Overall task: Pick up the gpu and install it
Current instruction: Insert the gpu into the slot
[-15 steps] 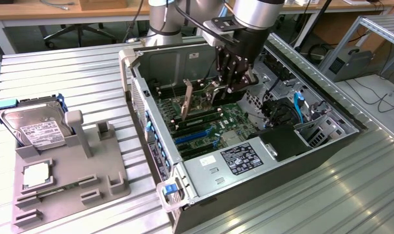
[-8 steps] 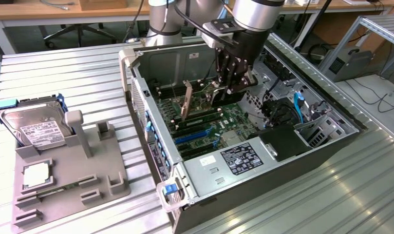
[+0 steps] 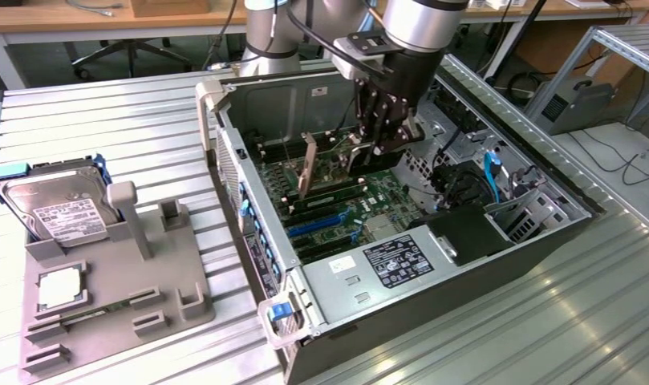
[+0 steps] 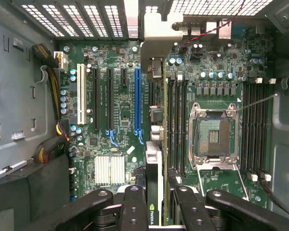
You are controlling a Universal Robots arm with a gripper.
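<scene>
The gpu [image 3: 358, 166] hangs on edge inside the open computer case [image 3: 335, 321], just above the green motherboard [image 3: 378, 196]. Its beige metal bracket [image 3: 305, 164] points toward the case's rear wall. My gripper [image 3: 375, 144] reaches down from above and is shut on the card's top edge. In the wrist view the gpu [image 4: 154, 163] shows edge-on between my black fingers [image 4: 133, 208], with its bracket [image 4: 156, 33] at the slotted rear wall. The card sits beside the long blue slot [image 4: 138, 98], between it and the memory slots [image 4: 177, 120].
An empty processor socket [image 4: 213, 137] lies beyond the memory slots. Blue cables [image 3: 490, 172] and a drive cage stand at the case's far side. On the exterior view's left, a grey fixture [image 3: 142, 281] holds a silver hard drive [image 3: 57, 204] and a small square chip [image 3: 58, 287].
</scene>
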